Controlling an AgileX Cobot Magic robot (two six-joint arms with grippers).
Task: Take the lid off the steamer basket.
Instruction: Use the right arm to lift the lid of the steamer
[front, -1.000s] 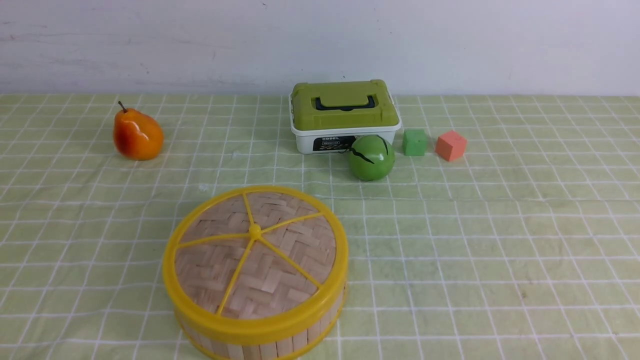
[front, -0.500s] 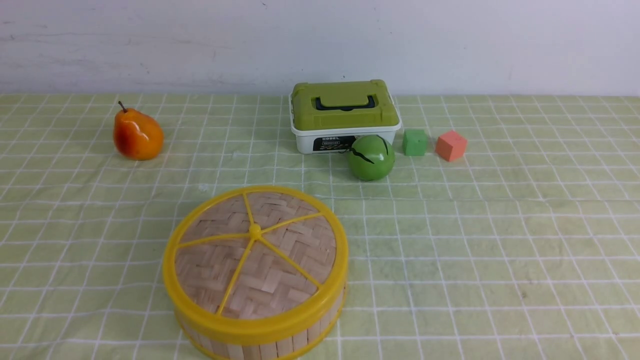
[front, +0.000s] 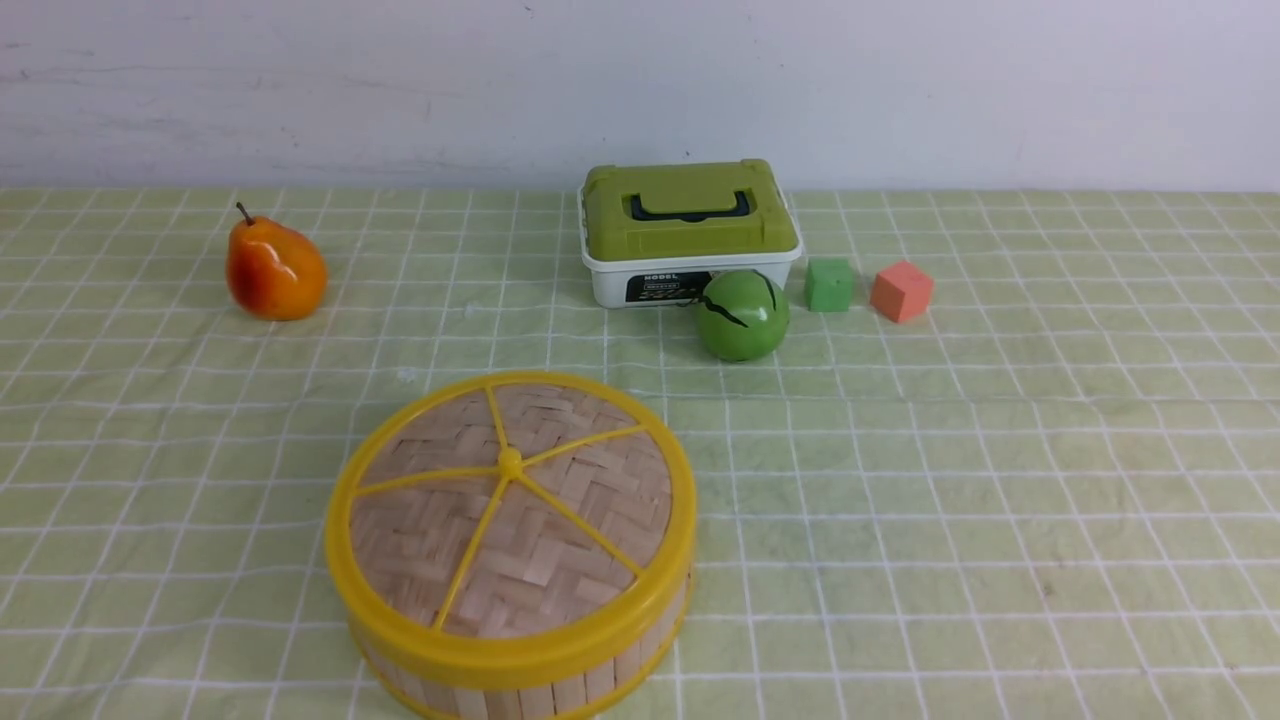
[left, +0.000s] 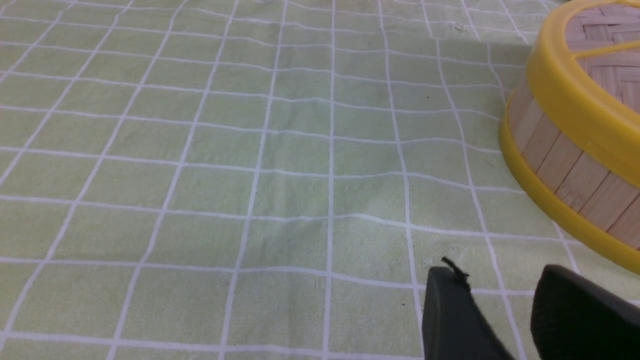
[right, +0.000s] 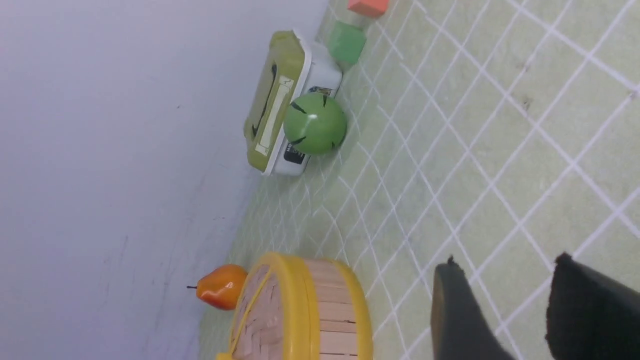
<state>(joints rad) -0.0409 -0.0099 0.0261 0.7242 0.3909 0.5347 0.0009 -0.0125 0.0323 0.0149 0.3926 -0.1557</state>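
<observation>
Green checked tablecloth (front: 950, 500): nothing moved in past second; lid (front: 510, 500) still on steamer basket (front: 560, 685); left gripper (left: 500, 280), right gripper (right: 507, 270) parted, empty.

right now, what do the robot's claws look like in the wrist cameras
The left claw shows two matte black, blunt-tipped fingers, one with a frayed tuft at its tip. The right claw is alike: two black fingers, the broader one rough-textured. No cables, markings or arm links show, and the front view shows neither arm.
</observation>
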